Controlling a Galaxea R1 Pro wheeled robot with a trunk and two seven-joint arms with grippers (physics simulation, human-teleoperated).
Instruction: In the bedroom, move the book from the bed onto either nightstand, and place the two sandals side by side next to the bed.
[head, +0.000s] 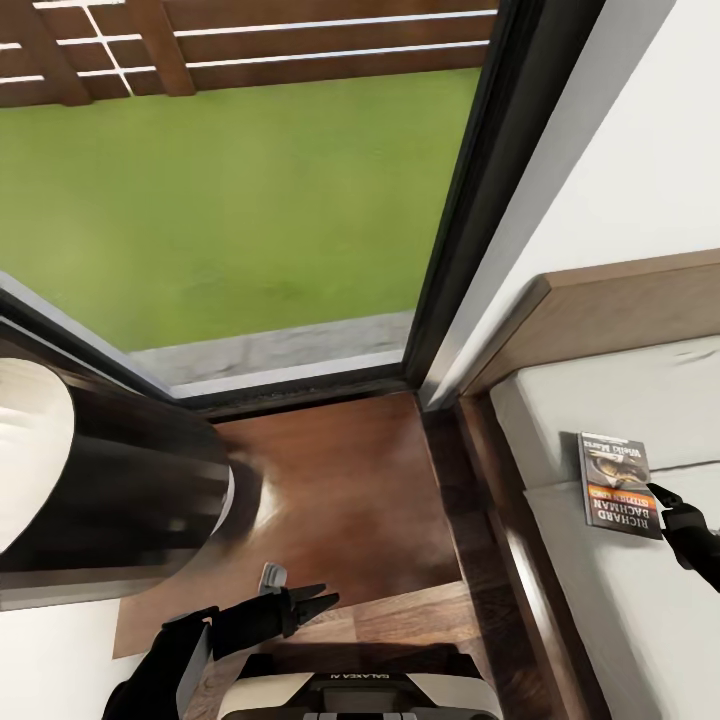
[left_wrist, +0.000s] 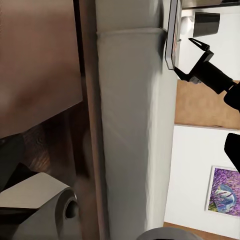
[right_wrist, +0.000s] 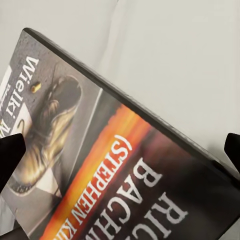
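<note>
The book (head: 618, 483) lies flat on the bed's pale mattress (head: 640, 620), near the wooden headboard (head: 620, 310). Its cover (right_wrist: 100, 165) shows an orange band and white lettering. My right gripper (head: 665, 500) is open at the book's near corner, a dark fingertip (right_wrist: 10, 155) on either side of the cover. In the left wrist view the book (left_wrist: 172, 35) appears edge-on with the right gripper (left_wrist: 197, 52) beside it. My left gripper (head: 325, 600) hangs open and empty over the wood floor by the bed frame (head: 500, 540). The sandals and nightstands are out of view.
A tall black-framed window (head: 470, 220) looks onto grass and a slatted fence. A white wall corner (head: 600, 180) meets the headboard. A bulky black and white lampshade covers the floor at the left. A purple painting (left_wrist: 225, 190) hangs on a far wall.
</note>
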